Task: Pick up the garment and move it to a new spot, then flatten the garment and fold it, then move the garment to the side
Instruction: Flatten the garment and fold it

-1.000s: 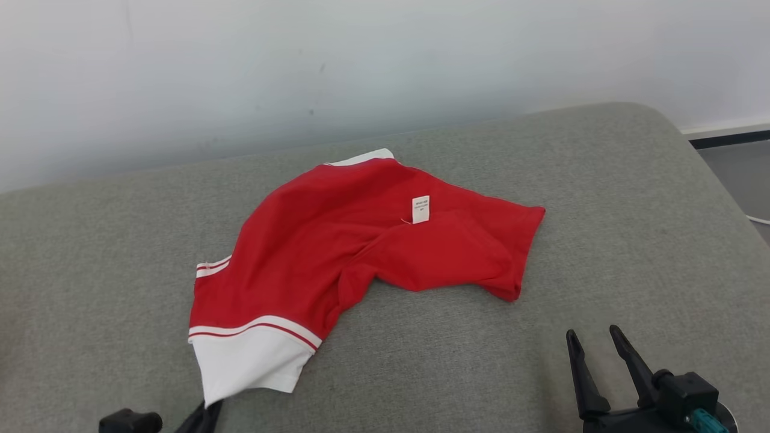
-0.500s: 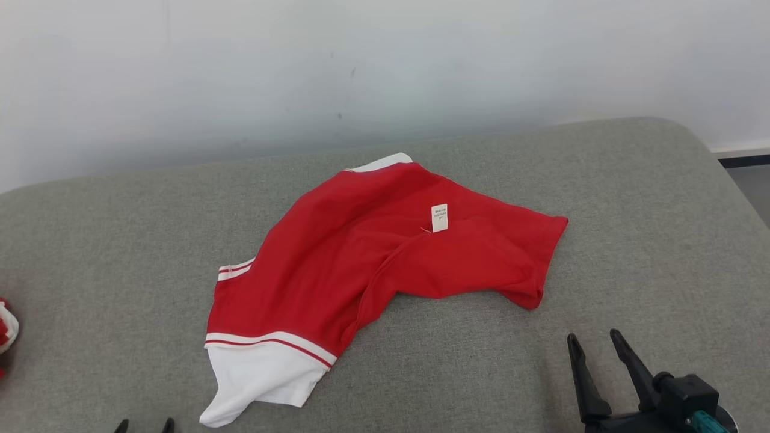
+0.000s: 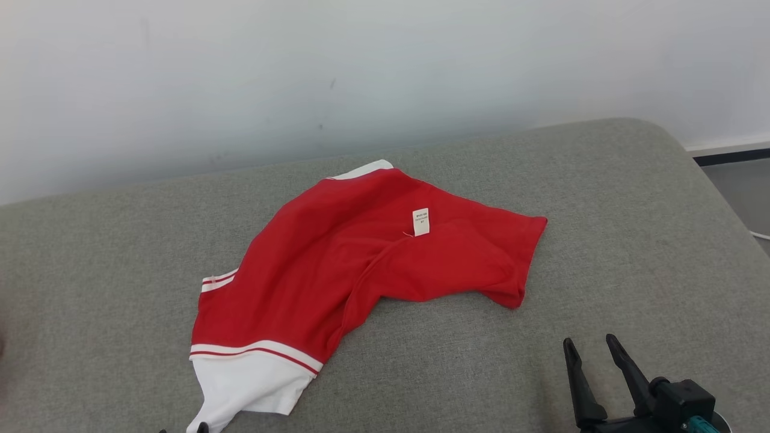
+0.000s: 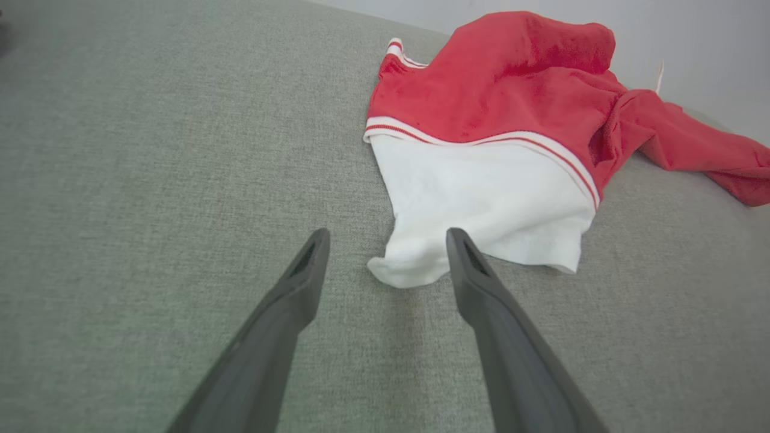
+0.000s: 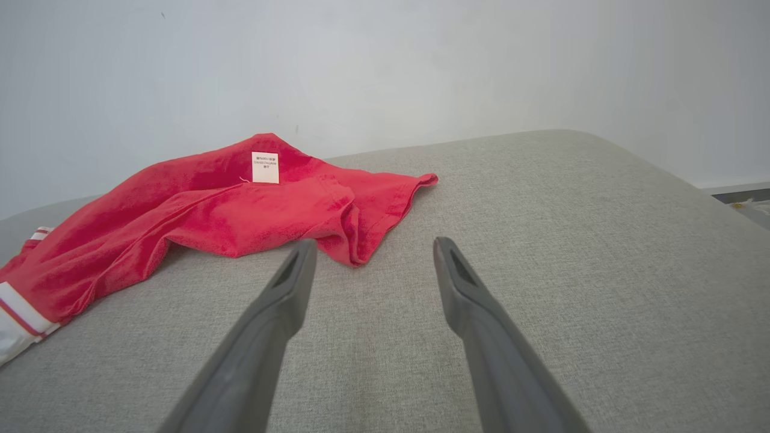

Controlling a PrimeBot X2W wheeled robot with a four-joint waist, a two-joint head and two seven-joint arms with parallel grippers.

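Red garment [image 3: 361, 258] crumpled mid grey cushion [image 3: 601, 198], judged soft, light, limp, prone to sag and bunch, best pinched at white hem corner [image 4: 409, 273] just ahead of left gripper [image 4: 388, 236], spread wide, empty; right gripper [image 5: 373, 243] likewise wide, clear of cloth.

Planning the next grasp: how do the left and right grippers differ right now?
The left gripper flanks the white corner of the red shirt; the right gripper flanks bare grey cushion. The left is at the white end, the right near the red end. Both stand open, empty.
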